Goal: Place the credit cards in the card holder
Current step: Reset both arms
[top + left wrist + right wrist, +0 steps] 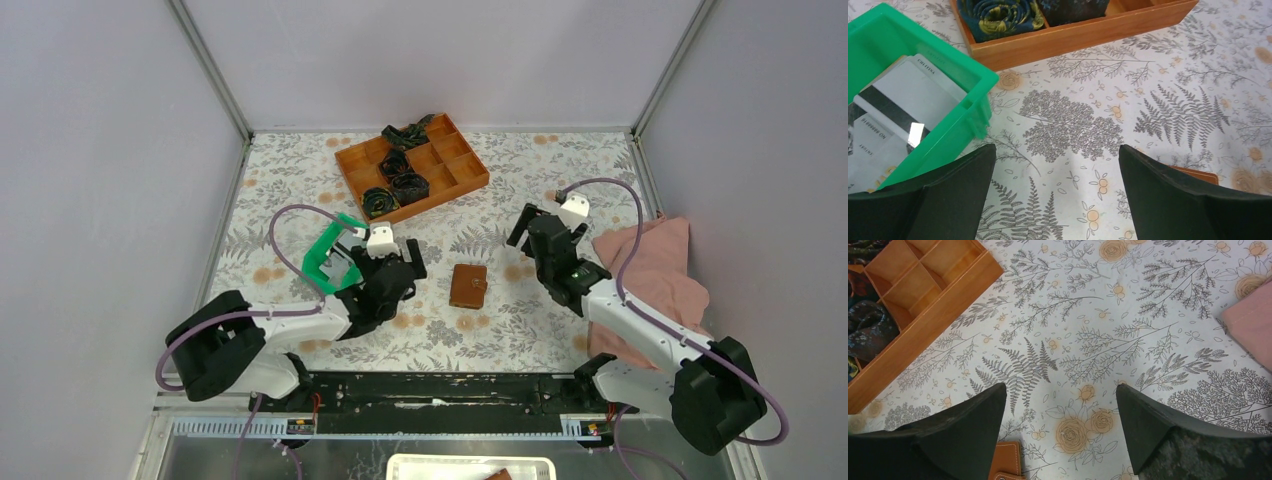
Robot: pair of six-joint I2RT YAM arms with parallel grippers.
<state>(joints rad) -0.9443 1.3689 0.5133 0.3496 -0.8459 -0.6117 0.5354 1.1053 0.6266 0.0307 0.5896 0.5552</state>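
The brown card holder [468,285] lies closed on the floral cloth between the two arms; its corner shows in the right wrist view [1007,460] and an edge in the left wrist view [1198,173]. The greyish credit cards [903,107] lie stacked in the green tray [960,75], which the top view [330,250] shows left of centre. My left gripper [398,262] is open and empty, just right of the tray and left of the holder. My right gripper [535,230] is open and empty, right of and beyond the holder.
An orange compartment tray [452,172] with dark coiled items [395,185] stands at the back centre. A pink cloth [655,265] lies at the right edge. Grey walls enclose the table on three sides.
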